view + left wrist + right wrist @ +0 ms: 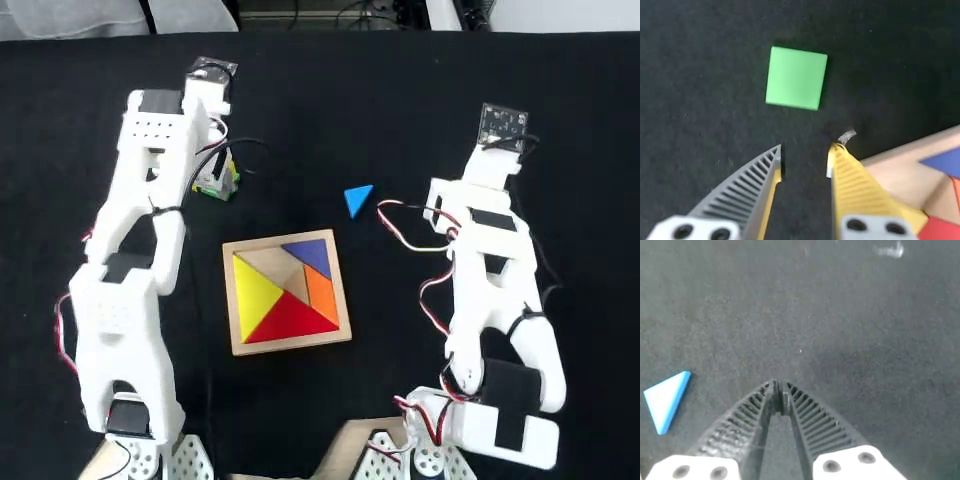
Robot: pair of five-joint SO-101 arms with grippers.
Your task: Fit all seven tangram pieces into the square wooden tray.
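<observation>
— Peering through the left wrist view: left gripper (805, 152) spread apart, green square (796, 77) just ahead, tray (910, 150) corner beside it.
— Right gripper (779, 390) pinched together, empty; blue triangle (667, 401) near. From above, tray partly filled.

We see a table (400, 110) w/ a black, matte, slightly fuzzy cloth over it, taking up nearly all of the high view. The same dark cloth lies under both wrist views.

Beyond the far edge there's a thin strip of room:
- far left: pale grey stuff (70, 15)
- approx. the middle: dark cables (350, 12)
- far right: a white surface (565, 12)

At the near edge, approx. centre, a tan board (345, 440) pokes in; we can't tell what it is. One pale fleck (888, 250) lies on the cloth in the right wrist view.
</observation>
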